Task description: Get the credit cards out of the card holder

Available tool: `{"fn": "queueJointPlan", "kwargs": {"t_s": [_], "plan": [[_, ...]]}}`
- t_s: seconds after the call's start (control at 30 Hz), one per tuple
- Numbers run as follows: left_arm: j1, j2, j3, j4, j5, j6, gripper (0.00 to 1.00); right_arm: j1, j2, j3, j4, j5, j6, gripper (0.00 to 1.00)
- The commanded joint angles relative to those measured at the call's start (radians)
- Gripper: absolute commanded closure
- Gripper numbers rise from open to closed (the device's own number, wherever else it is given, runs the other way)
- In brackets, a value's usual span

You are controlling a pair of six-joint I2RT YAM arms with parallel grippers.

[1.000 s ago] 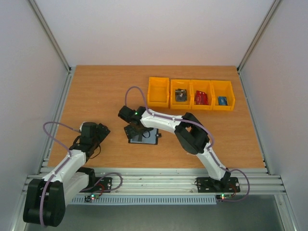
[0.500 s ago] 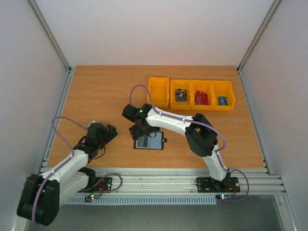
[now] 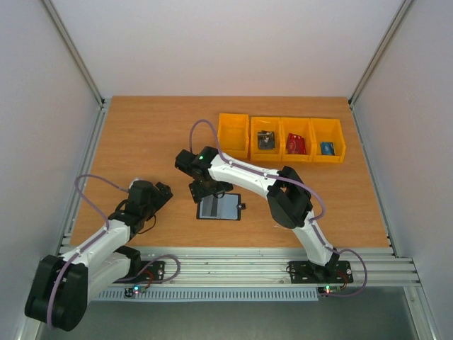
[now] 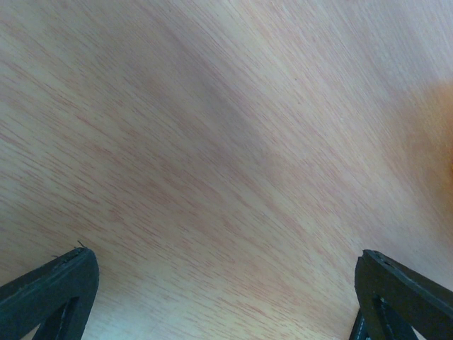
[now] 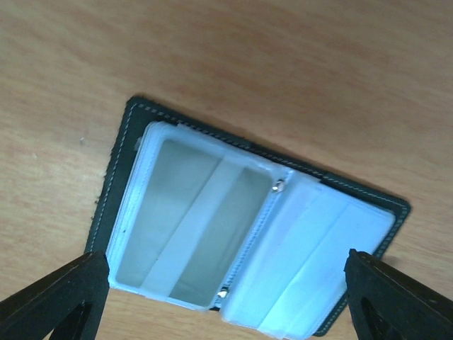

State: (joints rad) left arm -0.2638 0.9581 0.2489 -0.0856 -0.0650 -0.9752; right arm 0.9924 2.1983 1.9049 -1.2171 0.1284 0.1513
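The card holder (image 3: 219, 207) lies spread open on the table, with a black stitched rim and pale clear sleeves (image 5: 212, 227) facing up. No card shows in the sleeves. My right gripper (image 3: 205, 188) hovers over the holder's left end. It is open, its fingertips (image 5: 56, 294) wide apart on either side of the holder (image 5: 255, 234) and touching nothing. A red credit card (image 3: 296, 144) and a blue one (image 3: 326, 148) lie in yellow bins. My left gripper (image 3: 160, 193) is open over bare wood (image 4: 226, 177), left of the holder, fingers (image 4: 49, 290) empty.
A row of yellow bins (image 3: 233, 136) stands at the back right of the table; the second bin holds a dark grey item (image 3: 265, 140). The right arm's forearm (image 3: 248, 177) stretches across the middle. Side rails border the table (image 3: 141, 134).
The card holder has slid slightly right and nearer. The right gripper has risen a little above it. The left arm has moved slightly toward the table's middle.
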Motion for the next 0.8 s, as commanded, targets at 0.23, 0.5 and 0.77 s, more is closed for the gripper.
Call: {"fn": "queueJointPlan", "kwargs": {"t_s": [0.23, 0.5, 0.77], "plan": [[0.041, -0.019, 0.01, -0.022, -0.035, 0.096, 0.01, 0.003, 0.164, 0.088, -0.01, -0.067, -0.135, 0.1], [0.083, -0.06, 0.002, -0.019, -0.042, 0.115, 0.01, -0.012, 0.18, 0.035, 0.016, -0.09, -0.121, 0.17], [0.083, -0.055, -0.005, 0.008, -0.005, 0.103, 0.01, -0.011, 0.044, -0.018, 0.093, -0.147, -0.086, 0.26]]}}
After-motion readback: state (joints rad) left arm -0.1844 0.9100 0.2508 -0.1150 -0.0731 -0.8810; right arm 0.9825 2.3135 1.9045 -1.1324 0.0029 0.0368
